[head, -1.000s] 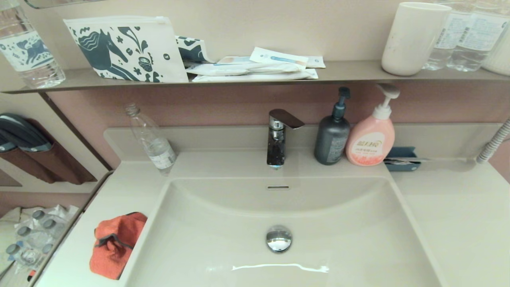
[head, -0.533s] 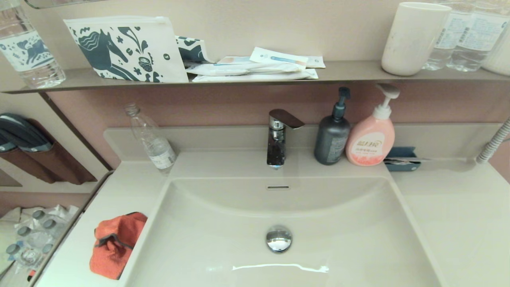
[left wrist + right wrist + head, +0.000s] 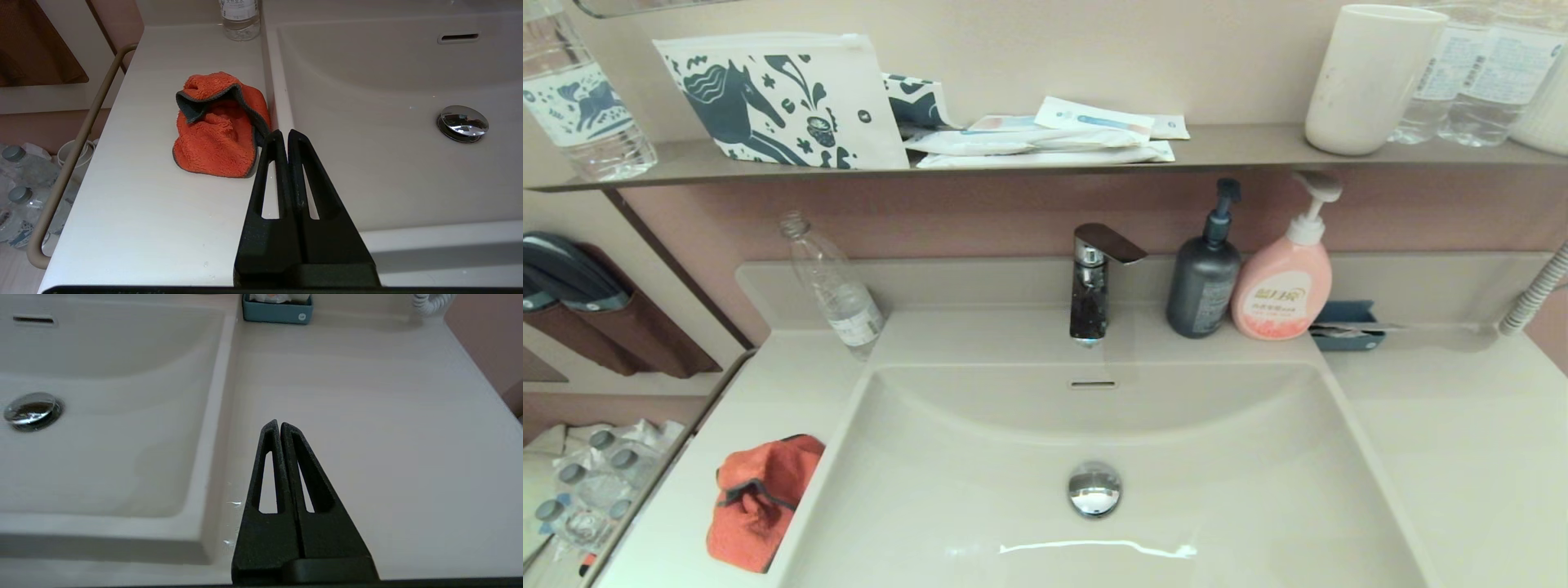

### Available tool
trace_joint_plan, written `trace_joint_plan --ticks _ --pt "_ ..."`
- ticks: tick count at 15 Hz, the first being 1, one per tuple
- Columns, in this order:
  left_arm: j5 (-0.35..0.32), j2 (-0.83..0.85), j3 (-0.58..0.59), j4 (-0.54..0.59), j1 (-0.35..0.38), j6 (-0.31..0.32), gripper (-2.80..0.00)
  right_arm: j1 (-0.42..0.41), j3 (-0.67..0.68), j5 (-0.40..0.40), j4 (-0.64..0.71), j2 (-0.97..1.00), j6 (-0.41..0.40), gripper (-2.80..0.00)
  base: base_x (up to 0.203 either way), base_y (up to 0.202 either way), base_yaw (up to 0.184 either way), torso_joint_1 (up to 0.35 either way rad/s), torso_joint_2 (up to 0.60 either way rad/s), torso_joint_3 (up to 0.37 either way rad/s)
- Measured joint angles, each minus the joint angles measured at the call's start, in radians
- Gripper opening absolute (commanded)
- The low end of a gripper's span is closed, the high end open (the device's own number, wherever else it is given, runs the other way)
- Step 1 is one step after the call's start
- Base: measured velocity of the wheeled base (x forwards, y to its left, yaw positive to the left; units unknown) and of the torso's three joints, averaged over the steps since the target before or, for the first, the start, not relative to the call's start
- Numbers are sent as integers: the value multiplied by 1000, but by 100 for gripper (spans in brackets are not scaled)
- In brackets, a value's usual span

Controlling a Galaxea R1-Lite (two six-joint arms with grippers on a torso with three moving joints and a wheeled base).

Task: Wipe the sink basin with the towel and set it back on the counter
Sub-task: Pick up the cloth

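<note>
With the crumpled orange-red, grey-trimmed towel [image 3: 218, 128] lying untouched on the smooth off-white counter [image 3: 135, 212] beside the glossy sink basin [image 3: 1176, 457], wiping seems not yet begun: the left gripper [image 3: 284, 136], fingers pressed together near it, must open to grasp, while the right gripper [image 3: 276, 426] hovers closed, empty.

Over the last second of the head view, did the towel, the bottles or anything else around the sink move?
Nothing visibly changed. The towel lies crumpled on the counter at the left edge of the sink basin, as before. The left hand is shut above the basin's rim beside the towel; the right hand is shut over the counter on the other side.
</note>
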Motion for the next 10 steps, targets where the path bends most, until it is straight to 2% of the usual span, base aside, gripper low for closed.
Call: trace_joint_plan --ticks 10 --pt "0 0 0 0 0 0 -280 0 6 -9 31 0 23 -280 0 0 0 0 0 0"
